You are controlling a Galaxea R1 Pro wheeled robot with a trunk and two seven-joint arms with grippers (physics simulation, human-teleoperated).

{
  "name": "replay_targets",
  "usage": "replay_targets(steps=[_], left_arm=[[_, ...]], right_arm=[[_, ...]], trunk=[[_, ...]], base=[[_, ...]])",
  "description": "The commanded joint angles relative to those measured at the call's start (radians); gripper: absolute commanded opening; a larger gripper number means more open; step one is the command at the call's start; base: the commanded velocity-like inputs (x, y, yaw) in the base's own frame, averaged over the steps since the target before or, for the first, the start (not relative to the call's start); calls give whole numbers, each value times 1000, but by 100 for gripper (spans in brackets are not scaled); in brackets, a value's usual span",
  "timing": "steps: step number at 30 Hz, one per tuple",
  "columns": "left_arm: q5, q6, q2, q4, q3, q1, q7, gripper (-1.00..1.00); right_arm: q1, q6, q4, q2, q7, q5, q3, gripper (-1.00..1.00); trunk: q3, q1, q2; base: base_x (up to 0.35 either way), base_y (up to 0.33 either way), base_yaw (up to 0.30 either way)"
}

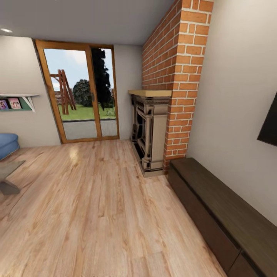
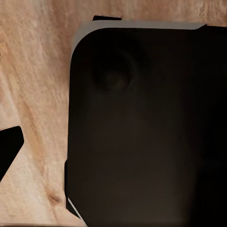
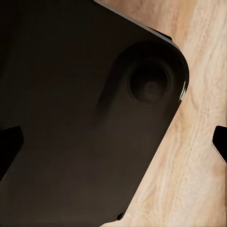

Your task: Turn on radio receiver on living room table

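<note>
head cam faces the glass door point(image 1: 82, 92) and fireplace point(image 1: 150, 130); both wrist cams stare down, close over the robot base point(image 2: 146, 127) and the wood floor point(image 1: 96, 207)

We face a wide run of light plank floor point(image 1: 96, 207) leading to the glass patio door point(image 1: 82, 94), with nothing standing on it along the middle. To the right of that floor, the brick chimney point(image 1: 169, 77) and its stone fireplace point(image 1: 150, 130) jut out from the wall, and a long dark cabinet point(image 1: 223, 215) lines the wall nearer us than the fireplace. At the floor's left edge a blue sofa arm point(image 1: 7, 144) and the corner of a low grey table point(image 1: 9, 169) push in. In both wrist views, the robot's dark base point(image 2: 146, 132) hangs over bare planks.
</note>
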State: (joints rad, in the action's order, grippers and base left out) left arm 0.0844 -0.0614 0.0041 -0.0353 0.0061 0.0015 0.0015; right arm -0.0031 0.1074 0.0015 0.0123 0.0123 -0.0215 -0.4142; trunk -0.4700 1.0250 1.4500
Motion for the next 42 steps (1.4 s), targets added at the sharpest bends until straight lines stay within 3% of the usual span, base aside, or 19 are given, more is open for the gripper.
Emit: replay_targets(steps=[1,42], left_arm=[[0,0,0,0,0,0,0,100],[0,0,1,0,0,0,-3,100]], right_arm=[[0,0,0,0,0,0,0,100],[0,1,0,-1,0,0,0,100]], trunk=[[0,0,0],[0,0,0]], base=[[0,0,275],[0,0,275]])
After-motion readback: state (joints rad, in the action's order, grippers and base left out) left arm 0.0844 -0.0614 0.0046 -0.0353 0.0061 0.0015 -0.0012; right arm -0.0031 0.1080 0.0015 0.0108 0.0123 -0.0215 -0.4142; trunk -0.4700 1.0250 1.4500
